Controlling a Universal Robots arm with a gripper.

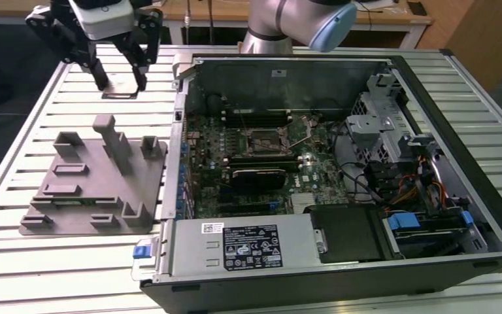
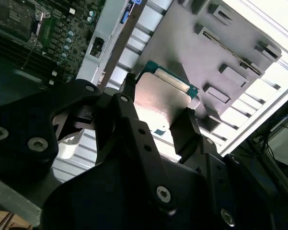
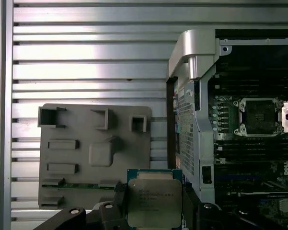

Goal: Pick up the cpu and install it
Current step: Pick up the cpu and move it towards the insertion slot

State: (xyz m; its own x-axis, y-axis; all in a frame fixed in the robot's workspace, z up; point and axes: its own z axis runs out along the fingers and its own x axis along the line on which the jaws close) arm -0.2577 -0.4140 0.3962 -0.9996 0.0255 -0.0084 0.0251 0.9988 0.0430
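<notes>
My gripper [image 1: 120, 83] hangs above the slatted table at the exterior view's far left, outside the open computer case. It is shut on the cpu [image 1: 120, 87], a flat silver square with a green rim. Both wrist views show the cpu [image 3: 153, 202] [image 2: 159, 98] clamped by its edges between the black fingers [image 3: 119, 201] [image 2: 188, 129]. The empty black motherboard socket [image 1: 264, 139] [image 3: 259, 116] lies inside the case, well to the exterior view's right of the gripper, with its metal frame and lever raised.
A grey plastic fixture plate [image 1: 94, 186] [image 3: 96, 158] with upright blocks lies on the table below the gripper. The open computer case [image 1: 181, 69] has a metal wall between the gripper and the motherboard. Drive cage and cables [image 1: 408, 170] crowd the case's right side.
</notes>
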